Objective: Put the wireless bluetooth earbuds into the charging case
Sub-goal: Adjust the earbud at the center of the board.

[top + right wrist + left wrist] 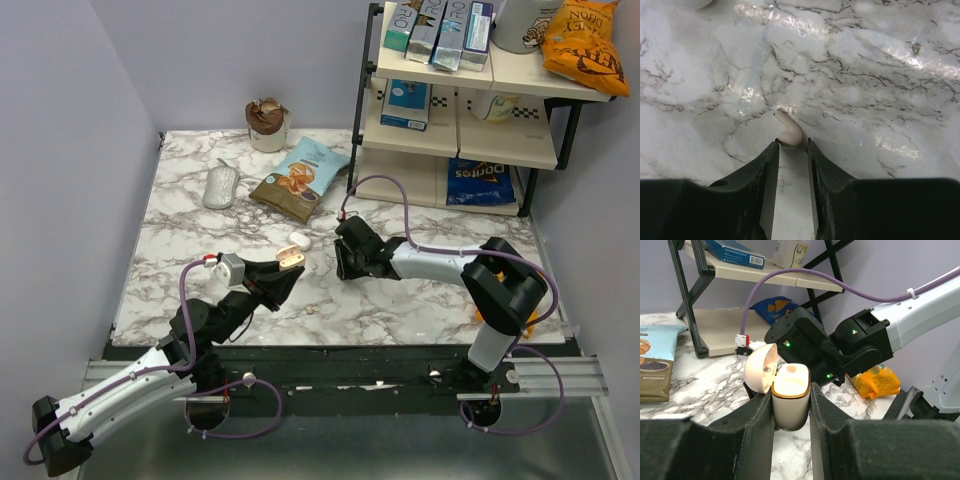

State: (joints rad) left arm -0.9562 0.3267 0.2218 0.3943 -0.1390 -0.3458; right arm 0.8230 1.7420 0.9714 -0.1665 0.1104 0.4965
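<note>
top external count: two arms, two claws. one small smooth white plastic charging case point(789, 410), lid hinged open to the left, stands upright, clenched between the black fingers point(752, 425) of the left gripper point(287, 264) over the front middle of the white-and-grey marble table point(170, 250). left wrist shows a round peach patch in the case's open top; can't tell if it's a seated bud or a bare socket.

one tiny whitish bent plastic earbud point(788, 129) confirmed. it lies flat on the marble, rounded end right at the mouth of the right gripper point(792, 146), stem pointing away. the fingers sit narrowly apart on either side of that end; can't tell whether they pinch it or only bracket it. one small white rounded lump point(300, 240) sits on the table just beyond both claws, too small to identify.

rest: one grey oval object point(221, 186), one light-blue snack bag point(300, 178) and one cup with brown contents point(267, 122), all toward the far edge. one black-framed cream shelf rack point(500, 140) in the far right corner, loaded with boxes and chip bags.

room: the claws are near each other, tips facing, bare marble between them. open marble runs from the left gripper out to the left edge. the front edge is close behind the left gripper.
</note>
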